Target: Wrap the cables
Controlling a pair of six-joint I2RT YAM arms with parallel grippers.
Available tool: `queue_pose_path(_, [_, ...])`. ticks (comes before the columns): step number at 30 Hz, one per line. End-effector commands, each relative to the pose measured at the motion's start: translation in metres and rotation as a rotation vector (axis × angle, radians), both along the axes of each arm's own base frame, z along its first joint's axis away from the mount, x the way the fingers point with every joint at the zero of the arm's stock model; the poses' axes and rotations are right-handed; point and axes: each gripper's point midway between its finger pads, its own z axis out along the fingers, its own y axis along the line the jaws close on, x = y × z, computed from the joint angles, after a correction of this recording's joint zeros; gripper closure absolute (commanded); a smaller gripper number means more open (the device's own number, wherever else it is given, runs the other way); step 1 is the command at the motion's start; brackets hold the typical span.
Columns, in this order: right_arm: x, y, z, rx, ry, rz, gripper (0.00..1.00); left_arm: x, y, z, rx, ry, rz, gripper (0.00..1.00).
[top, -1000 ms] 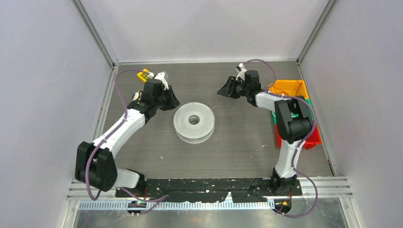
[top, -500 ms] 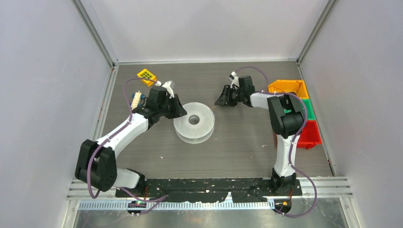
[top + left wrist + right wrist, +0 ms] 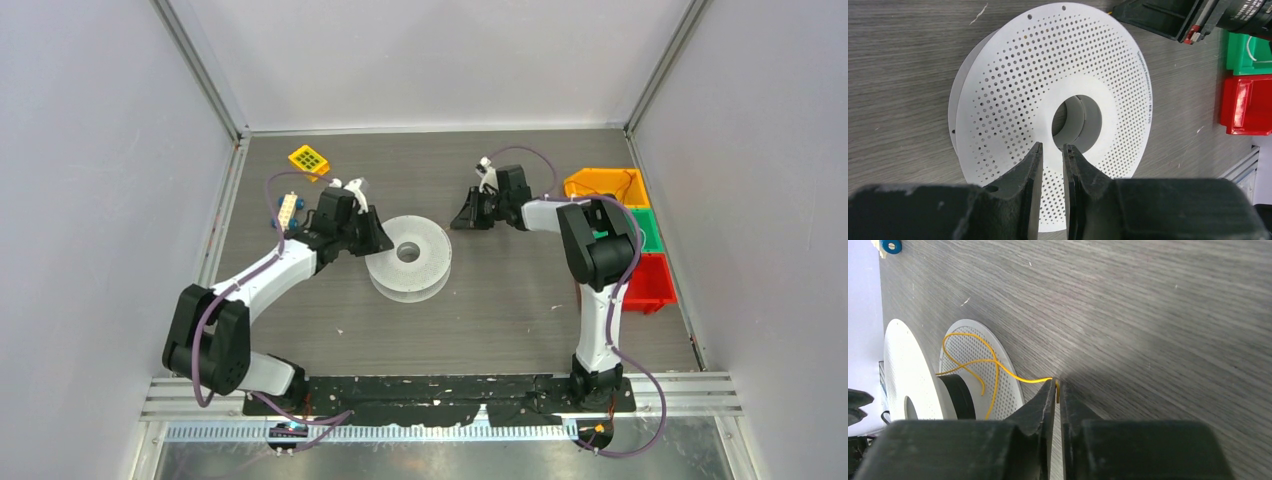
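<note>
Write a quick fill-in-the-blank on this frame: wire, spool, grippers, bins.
1. The right gripper is shut on a thin ___ wire.
2. The flanges of the white spool are dotted with small ___.
3. The left gripper is over the spool, and between its fingers there is ___.
4. Of the three bins beside the right arm, the one nearest the arm bases is ___.

Missing words: yellow; holes; nothing; red
</note>
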Motion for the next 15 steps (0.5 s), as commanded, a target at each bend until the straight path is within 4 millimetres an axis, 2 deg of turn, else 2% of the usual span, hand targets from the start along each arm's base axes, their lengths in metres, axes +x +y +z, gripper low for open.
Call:
queue_pose_path(1, [-0.007,0.001,0.006,0.007,-0.033,-0.013,0.92,0.003,-0.005,-0.007,-0.016,-0.007,0.002,0.78])
queue_pose_path(2, [-0.015,0.0,0.005,0.015,-0.017,-0.033,0.93,0.002,-0.004,-0.01,-0.014,-0.002,0.004,0.78])
queue_pose_path(3, [-0.012,0.002,0.011,0.04,-0.051,-0.043,0.94,0.002,-0.004,-0.012,-0.012,0.004,0.007,0.78])
queue_pose_path(5, [-0.03,0.006,0.007,0.083,-0.035,-0.069,0.95,0.001,-0.004,-0.015,-0.013,0.006,0.01,0.78])
queue_pose_path(9, [-0.049,0.022,0.016,0.164,-0.066,-0.101,0.95,-0.001,-0.003,-0.018,-0.01,0.01,0.016,0.78])
queue_pose_path(15, [-0.069,0.036,0.031,0.236,-0.139,-0.147,0.95,-0.002,-0.003,-0.023,-0.007,0.021,0.02,0.78])
